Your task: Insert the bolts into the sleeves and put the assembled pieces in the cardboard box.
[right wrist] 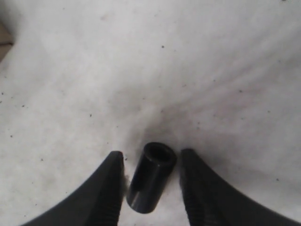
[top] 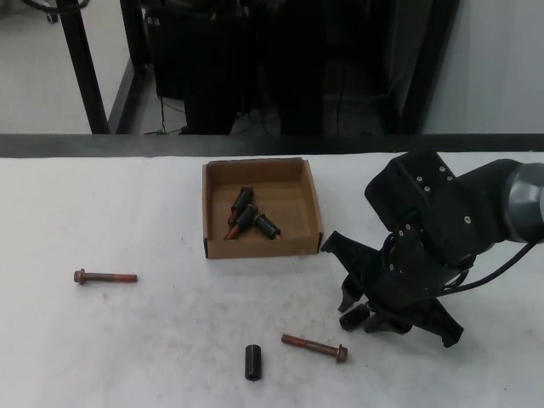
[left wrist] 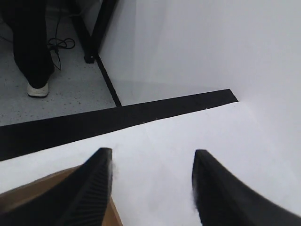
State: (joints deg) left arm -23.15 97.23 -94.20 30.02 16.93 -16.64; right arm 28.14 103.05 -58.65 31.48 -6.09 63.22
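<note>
At the bottom centre of the high view, a short black tube-shaped sleeve (top: 252, 361) rests on the white tabletop (top: 127, 365). Just right of it lies a rust-red hex-headed metal bolt (top: 314, 346), its head pointing right. A little farther back, at the lower right, the right tool (top: 364, 316) is down at the tabletop with its fingers apart, one on each side of a second black sleeve (top: 354, 317). The right wrist view shows that sleeve lying on its side with its bore open. A thin gap shows at one finger (right wrist: 106, 197), and the other sits close against it. The bolt lies near this tool but apart from it.

At mid-left a second rust-red bolt (top: 104, 276) lies alone. Farther back, at upper centre, a shallow brown cardboard box (top: 302, 242) holds several assembled pieces (top: 246, 217) in a cluster. The left tool (left wrist: 153, 183) hangs with its fingers spread and nothing between them, a corner of the box beneath one finger.
</note>
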